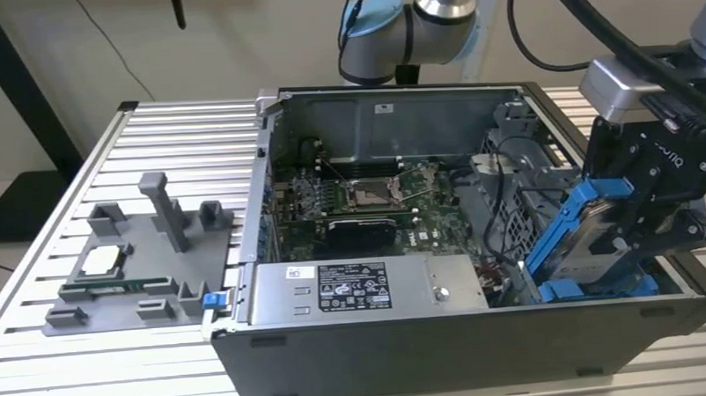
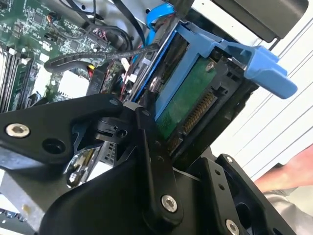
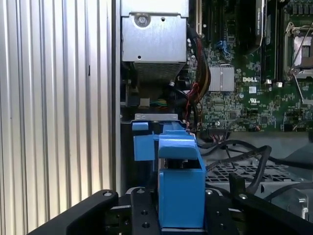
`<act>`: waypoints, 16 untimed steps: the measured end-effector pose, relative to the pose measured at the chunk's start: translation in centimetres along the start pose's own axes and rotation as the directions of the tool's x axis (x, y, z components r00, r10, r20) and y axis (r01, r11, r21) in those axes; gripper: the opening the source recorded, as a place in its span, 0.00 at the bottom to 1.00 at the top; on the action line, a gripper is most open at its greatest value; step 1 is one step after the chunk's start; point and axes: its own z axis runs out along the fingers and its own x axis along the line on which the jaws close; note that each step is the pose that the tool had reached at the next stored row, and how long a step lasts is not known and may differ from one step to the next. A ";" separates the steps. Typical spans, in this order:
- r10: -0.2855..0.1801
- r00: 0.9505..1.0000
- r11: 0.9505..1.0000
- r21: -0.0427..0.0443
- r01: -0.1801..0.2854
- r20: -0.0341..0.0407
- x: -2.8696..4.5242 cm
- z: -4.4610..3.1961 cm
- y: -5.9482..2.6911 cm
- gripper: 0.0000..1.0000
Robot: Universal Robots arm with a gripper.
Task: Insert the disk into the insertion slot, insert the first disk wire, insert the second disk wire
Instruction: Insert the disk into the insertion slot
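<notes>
- At the exterior view's right, above the open computer case (image 1: 452,344), the pincer (image 1: 622,228) is clamped shut on the disk (image 1: 589,234).
- The disk sits tilted in its blue frame, with its lower end near the case's rim and its upper end leaning towards the exterior view's right.
- The insertion slot (image 1: 509,219), in the blue-clipped bay by the case's near wall, lies just below the disk. The lower end seems to be at its mouth, though whether it has entered is unclear.
- In the second wrist view, black fingers (image 2: 151,161) press against the disk (image 2: 188,105), whose green underside faces the camera.
- Black cables (image 3: 244,154) cross the grey perforated cage.
- A grey tray (image 1: 144,258) rests on the slatted bench (image 1: 53,367), at the exterior view's left of the case.
</notes>
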 end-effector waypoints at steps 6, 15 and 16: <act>0.000 1.000 1.000 0.000 0.000 0.000 -0.08 -1.68 0.08 1.00; 0.000 1.000 1.000 0.002 0.000 0.001 -1.29 -3.26 0.43 1.00; 0.000 1.000 1.000 0.002 0.000 0.001 -1.64 -3.24 0.51 1.00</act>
